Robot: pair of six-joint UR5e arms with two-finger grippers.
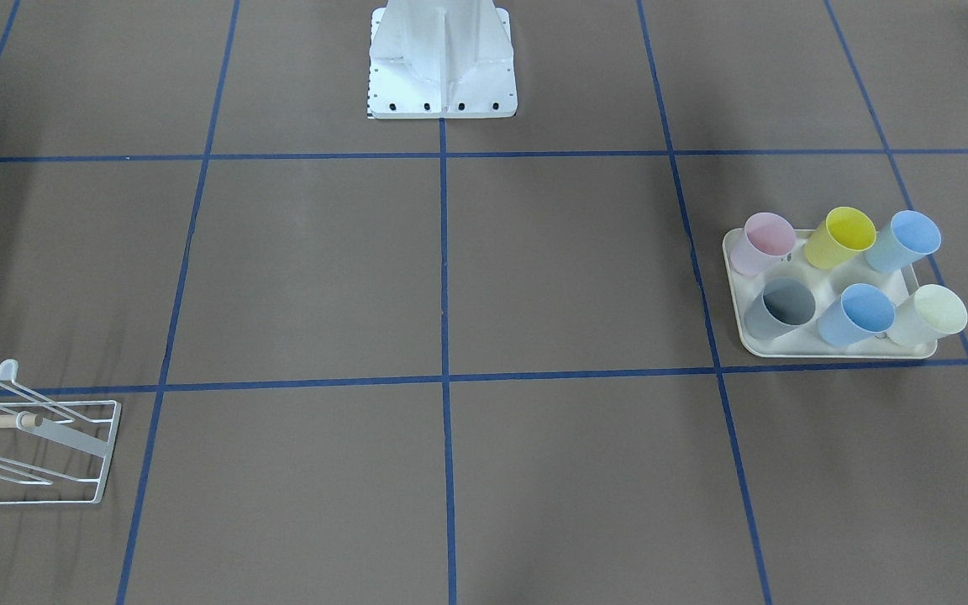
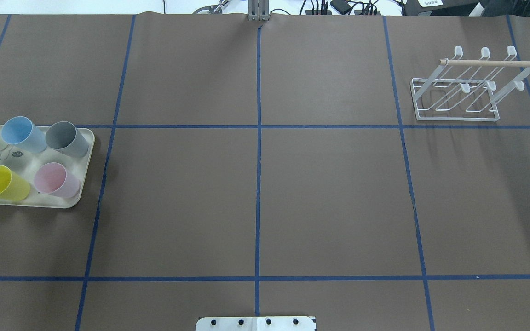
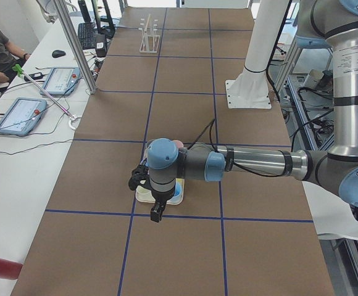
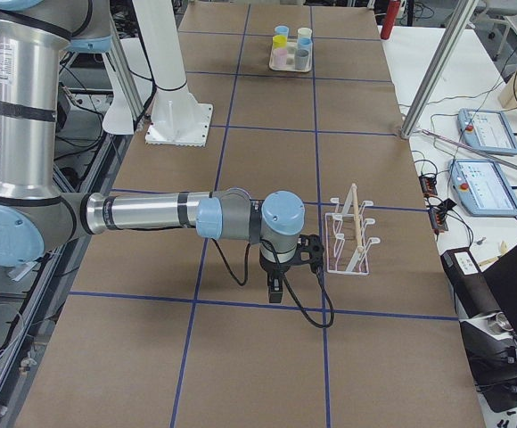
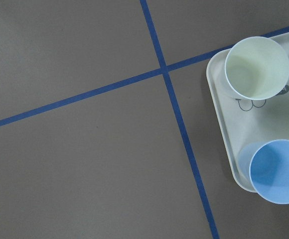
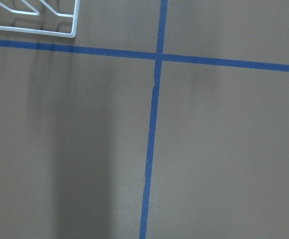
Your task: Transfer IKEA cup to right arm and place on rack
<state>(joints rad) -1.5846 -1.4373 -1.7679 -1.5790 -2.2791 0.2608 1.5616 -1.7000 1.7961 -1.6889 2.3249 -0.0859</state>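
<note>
While the left hand (image 3: 157, 214) hangs over the tray (image 1: 837, 353) of cups (image 1: 780, 309) and the right hand (image 4: 275, 292) near the rack (image 2: 490, 63), I cannot tell either's opening.

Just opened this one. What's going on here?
It looks like the start. Six pastel plastic cups stand mouth-up on the cream tray, and the white wire rack with a wooden dowel holds nothing. The left gripper hovers over the tray's edge; the right gripper hangs beside the rack. Whether they are open cannot be told.
</note>
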